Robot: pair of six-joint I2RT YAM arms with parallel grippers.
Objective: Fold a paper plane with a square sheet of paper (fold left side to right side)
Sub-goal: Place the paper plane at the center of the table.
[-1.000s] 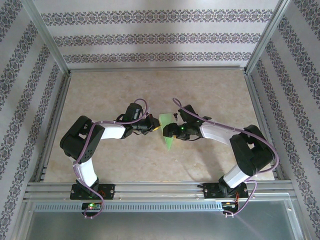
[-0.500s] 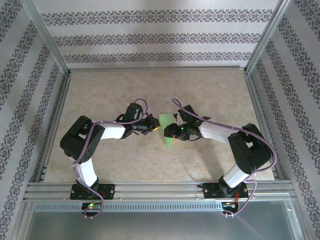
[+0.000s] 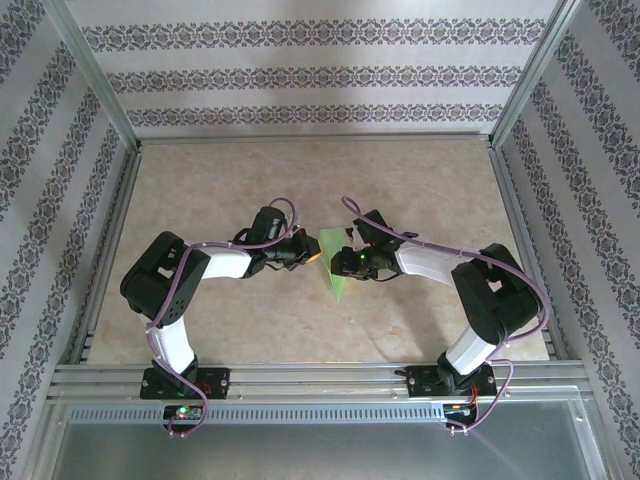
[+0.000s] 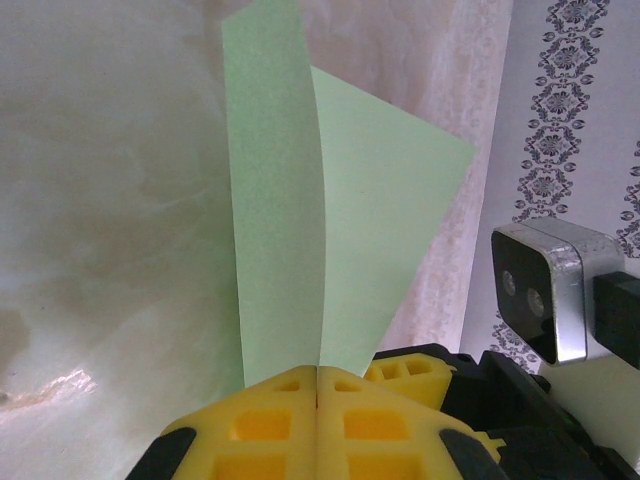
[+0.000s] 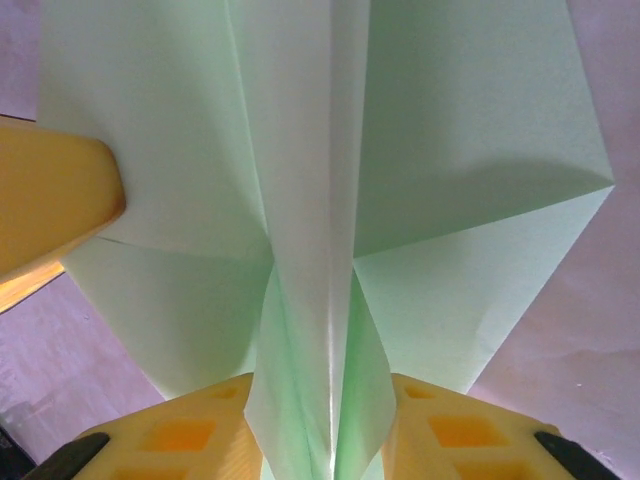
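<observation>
Several folds are done: the paper plane (image 3: 335,268), already dart-shaped, sits at frame centre. The left tool (image 4: 317,375) is clamped on its edge. The right tool (image 5: 320,425) stands apart, straddling the centre ridge. Final creasing likely remains.

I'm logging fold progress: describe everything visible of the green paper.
The paper is thin, plain light green, partly folded into a pointed dart with crisp creases and a raised centre ridge. It sits on the table, point towards its near edge. The left end effector is shut on one edge; the right end effector straddles the ridge.
</observation>
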